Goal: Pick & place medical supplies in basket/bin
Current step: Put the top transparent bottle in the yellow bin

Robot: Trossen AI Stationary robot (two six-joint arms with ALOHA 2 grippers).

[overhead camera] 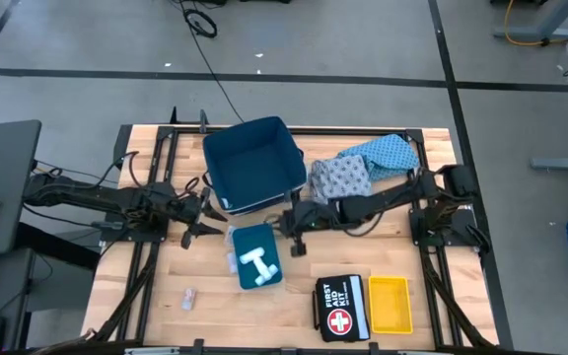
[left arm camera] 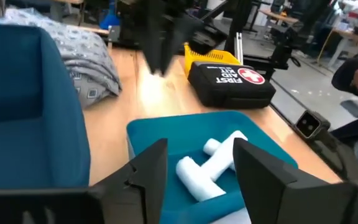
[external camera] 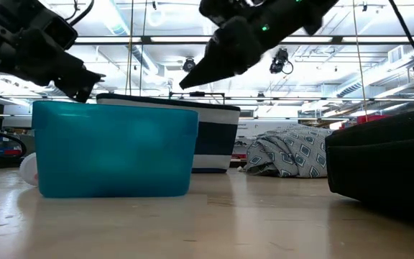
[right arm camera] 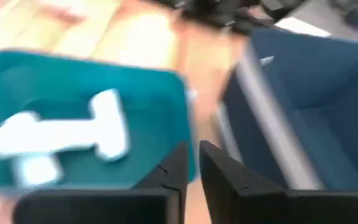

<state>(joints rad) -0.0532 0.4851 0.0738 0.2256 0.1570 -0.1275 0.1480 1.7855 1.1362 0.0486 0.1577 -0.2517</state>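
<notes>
In the high view's centre, the small teal bin (overhead camera: 256,255) holds three white rolls (overhead camera: 258,264), with another roll (overhead camera: 188,295) on the table (overhead camera: 146,306) at lower left. The left gripper (overhead camera: 205,212) hovers left of the big blue basket (overhead camera: 253,164), fingers partly apart and empty. The right gripper (overhead camera: 294,240) hangs beside the teal bin, fingers slightly parted, holding nothing. Two patterned cloths (overhead camera: 363,168) lie at upper right.
</notes>
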